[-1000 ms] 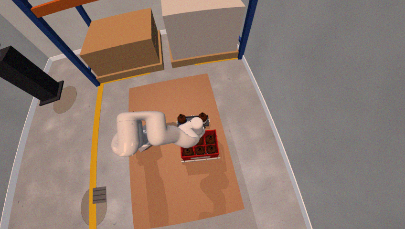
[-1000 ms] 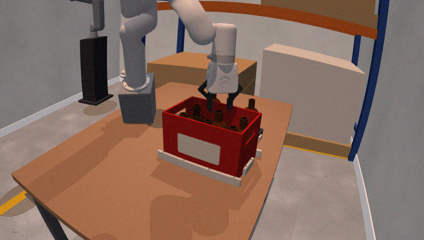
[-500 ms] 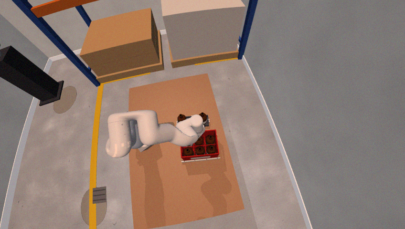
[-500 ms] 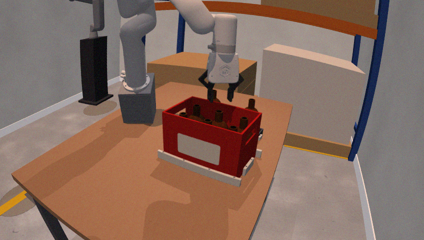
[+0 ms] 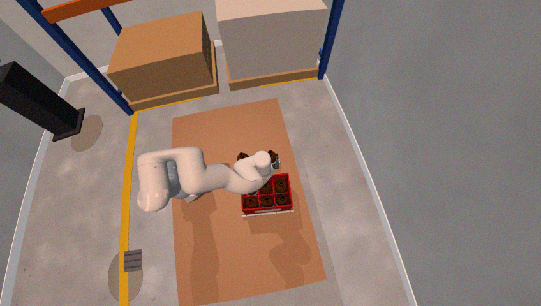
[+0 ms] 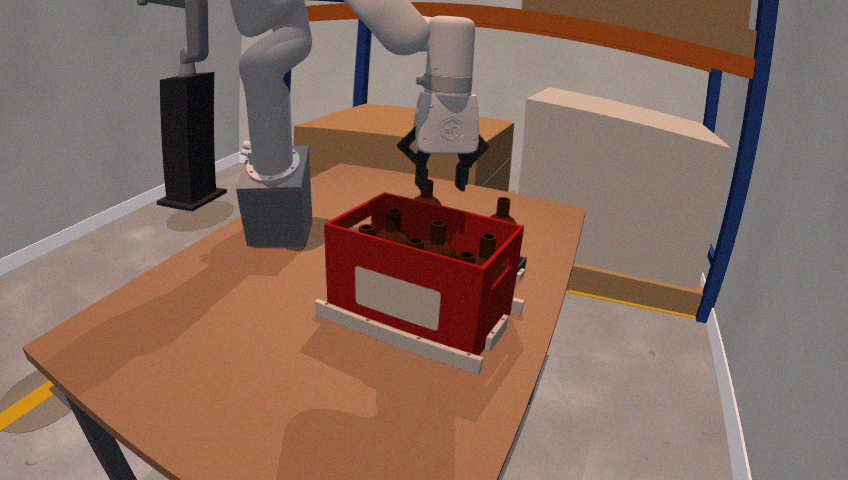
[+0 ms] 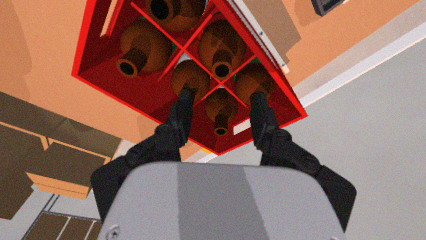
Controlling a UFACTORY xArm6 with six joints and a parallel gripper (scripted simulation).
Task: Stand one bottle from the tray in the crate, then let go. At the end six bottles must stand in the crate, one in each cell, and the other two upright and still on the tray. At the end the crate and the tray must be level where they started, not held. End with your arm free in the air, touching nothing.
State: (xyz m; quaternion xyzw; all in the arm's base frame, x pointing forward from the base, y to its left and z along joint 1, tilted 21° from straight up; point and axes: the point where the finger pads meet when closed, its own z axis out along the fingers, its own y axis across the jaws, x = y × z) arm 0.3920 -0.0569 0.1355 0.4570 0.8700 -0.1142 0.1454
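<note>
The red crate [image 6: 422,273] stands on the brown table and holds several brown bottles, one in each cell that I can see. It also shows in the overhead view [image 5: 266,193] and in the wrist view [image 7: 185,65]. My gripper [image 6: 441,178] is open and empty, and it hangs above the crate's far edge, clear of the bottle necks. In the wrist view the fingers frame a bottle [image 7: 220,107] that stands in its cell well below them. Two more bottles [image 6: 427,191] [image 6: 502,208] stand upright behind the crate on the tray, which is mostly hidden.
White rails [image 6: 395,336] hold the crate's base. The arm's grey pedestal [image 6: 273,199] stands at the table's far left. Two large boxes [image 6: 618,178] [image 6: 368,133] and blue rack posts stand behind the table. A black stand [image 6: 185,139] is on the floor at the left.
</note>
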